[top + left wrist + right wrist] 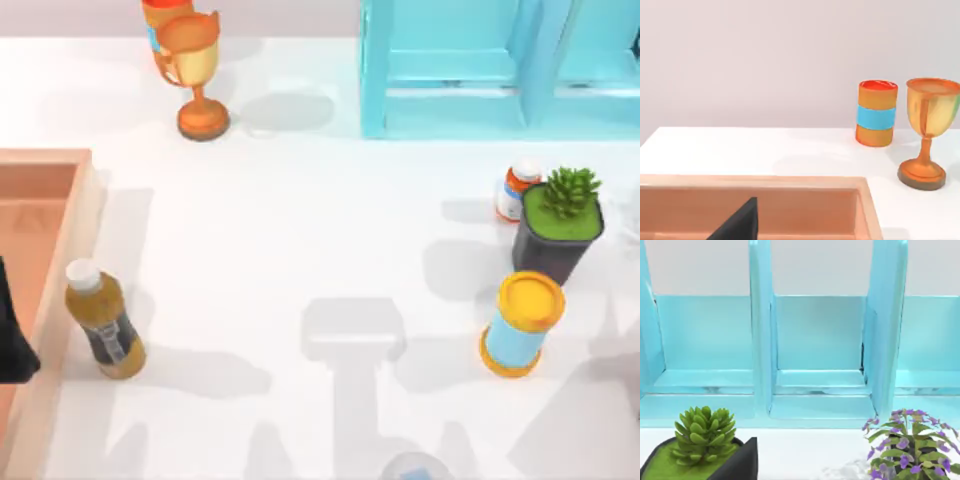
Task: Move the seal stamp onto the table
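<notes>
AgileX left arm (12,335) reaches in over the wooden tray (60,250) at the desk's (300,230) left edge. Its tool (740,222) hangs low inside the tray, facing the far rim; whether it is clenched or released cannot be told. Just beside the tray's outer wall stands an amber bottle (103,322) with a white cap, on the bare desk.

On the right side, a blue can with a yellow lid (520,325) stands nearest. Behind it sits a succulent in a dark pot (560,228), with a small white-capped orange bottle (515,190) just beside the pot. The right tool (740,462) hovers low by the succulent, level and pointed at the open bays of the light blue shelf unit (500,70); its state cannot be told either. A purple-flowered plant (910,447) stands near it.

At the far left, a gold trophy cup (195,80) stands upright, an orange can with a blue band (876,114) just behind it. Where the seal stamp stands cannot be told.
</notes>
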